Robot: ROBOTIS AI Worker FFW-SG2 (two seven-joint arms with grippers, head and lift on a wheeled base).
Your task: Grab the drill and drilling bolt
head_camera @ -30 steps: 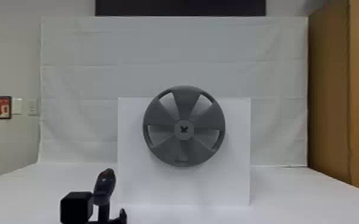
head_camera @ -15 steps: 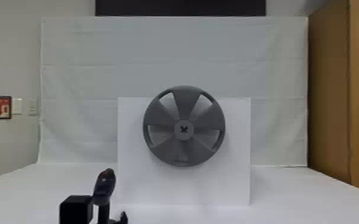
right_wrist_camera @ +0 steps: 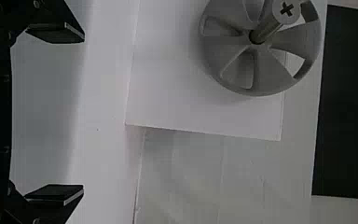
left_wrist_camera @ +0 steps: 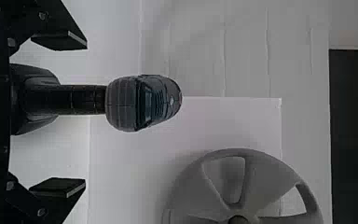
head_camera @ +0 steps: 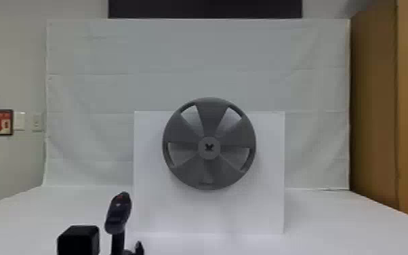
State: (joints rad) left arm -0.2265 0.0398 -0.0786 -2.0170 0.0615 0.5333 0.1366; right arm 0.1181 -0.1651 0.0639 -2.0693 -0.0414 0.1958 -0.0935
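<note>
Drill [head_camera: 118, 213]: standing upright on the table [head_camera: 349, 220], to the left of the wheel [head_camera: 210, 112] and its white board [head_camera: 179, 210]. I'm expecting weight here, most of it in the housing [left_wrist_camera: 144, 102] up top and perhaps in the foot [left_wrist_camera: 35, 122]. Shell is looking stiff, likely smooth; I'm not counting on it to give. The straight black handle [left_wrist_camera: 81, 99] is offering the best hold: mid-length, below the housing, squarely from both sides. Too low or off-centre and the drill could be tipping or twisting.

Left pincer [left_wrist_camera: 86, 114]: I'm having it spread wide, gripping nothing. In the left wrist view the handle is lying between the two fingers, showing a gap on either side; how deep it is sitting, I can't tell. Housing is rising above the fingers.

Right pincer [right_wrist_camera: 83, 114]: waiting spread and unloaded on the right side. Drilling bolt [right_wrist_camera: 286, 9] is sticking out of the wheel's hub, cross-slotted head outward, well beyond the fingers. Looking rigid; I'm judging it the drill's target.
</note>
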